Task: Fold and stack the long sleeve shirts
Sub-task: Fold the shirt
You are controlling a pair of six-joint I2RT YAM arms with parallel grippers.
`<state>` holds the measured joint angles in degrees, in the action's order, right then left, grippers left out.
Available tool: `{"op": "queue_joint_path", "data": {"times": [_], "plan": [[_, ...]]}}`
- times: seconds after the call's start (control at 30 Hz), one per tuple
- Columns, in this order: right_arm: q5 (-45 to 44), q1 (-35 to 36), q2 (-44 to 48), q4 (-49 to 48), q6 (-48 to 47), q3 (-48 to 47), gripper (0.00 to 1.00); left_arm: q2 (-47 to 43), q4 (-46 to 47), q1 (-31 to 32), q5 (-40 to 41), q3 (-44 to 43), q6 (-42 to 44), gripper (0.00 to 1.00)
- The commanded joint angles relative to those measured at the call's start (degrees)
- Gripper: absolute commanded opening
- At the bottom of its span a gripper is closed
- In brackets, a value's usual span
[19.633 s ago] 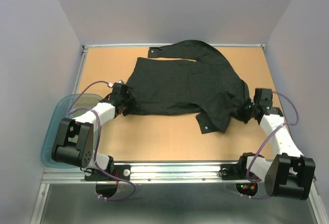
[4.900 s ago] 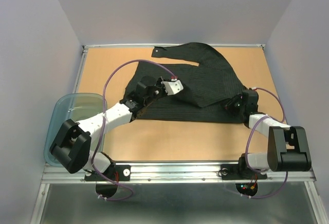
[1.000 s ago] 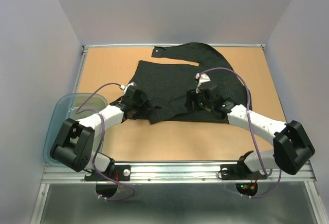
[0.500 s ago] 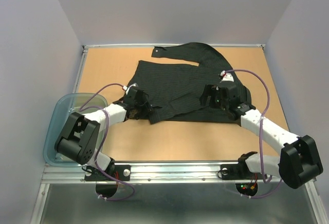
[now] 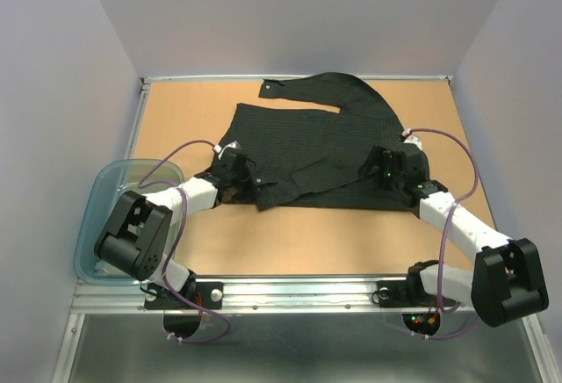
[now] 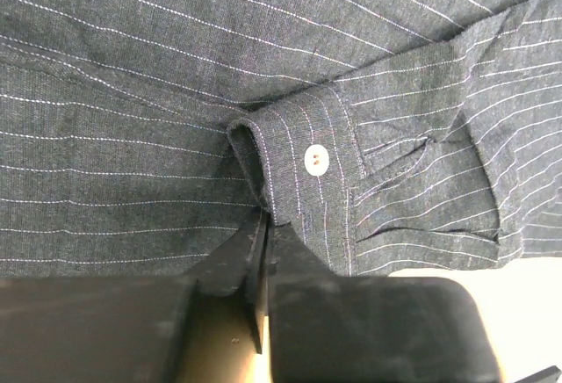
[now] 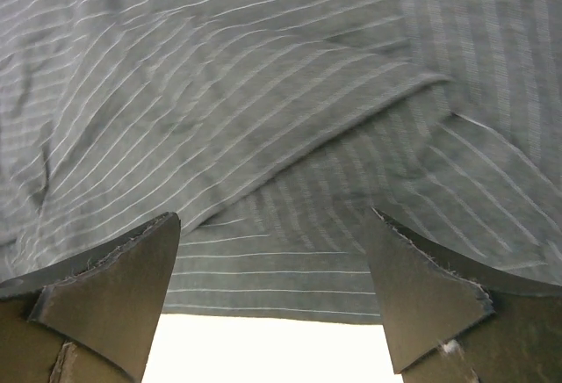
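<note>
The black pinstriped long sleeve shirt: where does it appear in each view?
Top external: black pinstriped shirt, middle of the wooden table.
Left wrist: upper part; left gripper shut on its buttoned cuff.
Right wrist: upper part, beyond the open right gripper.
Shared landmark: shirt's near edge against the table.

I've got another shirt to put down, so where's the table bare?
Bare: the near strip of table between the shirt and the front rail, and the far left corner beside the sleeve cuff. Crowded: the middle, under the shirt.
</note>
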<state>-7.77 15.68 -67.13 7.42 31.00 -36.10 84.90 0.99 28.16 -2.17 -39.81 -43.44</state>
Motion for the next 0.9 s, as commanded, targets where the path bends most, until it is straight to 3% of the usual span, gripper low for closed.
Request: {"op": "queue_joint_path", "data": {"times": [0.0, 0.3, 0.53, 0.87], "plan": [[1.0, -3.8, 2.18, -1.53, 4.06, 2.43, 0.88, -2.99, -1.34, 0.4, 1.73, -3.68, 4.49, 0.0], [4.69, -10.83, -0.09, -1.97, 8.98, 8.32, 0.75, -3.08, -10.22, 0.4, 12.8, -13.34, 14.69, 0.0], [6.72, -14.98, -3.27, -2.32, 8.64, 9.9, 0.73, 0.35, -14.09, 0.4, 18.43, -17.93, 21.64, 0.0], [4.7, -15.33, -3.27, -2.32, 7.84, 10.7, 0.75, 6.06, -17.08, 0.05, 23.17, -21.01, 26.04, 0.0]]}}
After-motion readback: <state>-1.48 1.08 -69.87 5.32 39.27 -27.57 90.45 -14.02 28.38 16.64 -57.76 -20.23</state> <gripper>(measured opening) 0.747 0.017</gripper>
